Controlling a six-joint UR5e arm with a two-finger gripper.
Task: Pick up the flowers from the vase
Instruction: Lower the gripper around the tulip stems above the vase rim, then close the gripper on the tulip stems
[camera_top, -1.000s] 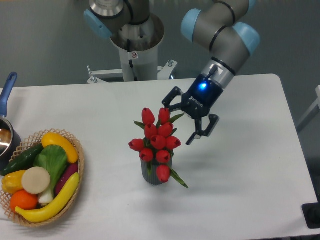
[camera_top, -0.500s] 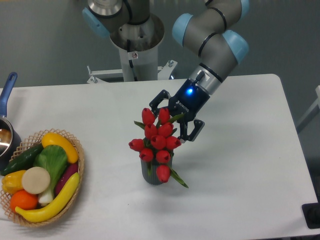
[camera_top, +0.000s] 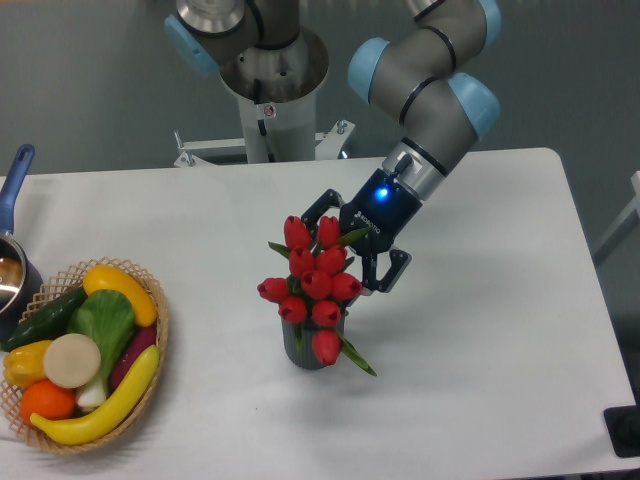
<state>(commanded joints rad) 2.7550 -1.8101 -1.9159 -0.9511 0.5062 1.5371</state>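
The flowers (camera_top: 312, 280), a bunch of red tulip buds with green leaves, stand upright in the vase (camera_top: 310, 350), a small dark grey ribbed cylinder in the middle of the table. My gripper (camera_top: 345, 247) is open, coming from the right and above. One finger (camera_top: 318, 207) is behind the top buds and the other (camera_top: 388, 272) is at the right of the bunch. The upper buds sit between the fingers. The jaws are not closed on anything.
A woven basket (camera_top: 150, 300) with toy fruit and vegetables stands at the left front. A pot with a blue handle (camera_top: 15, 175) is at the far left edge. The arm's base (camera_top: 270, 80) is at the back centre.
My gripper has moved left and down toward the bunch, from beside the buds to around the upper ones. It stayed open. The flowers and vase have not moved.
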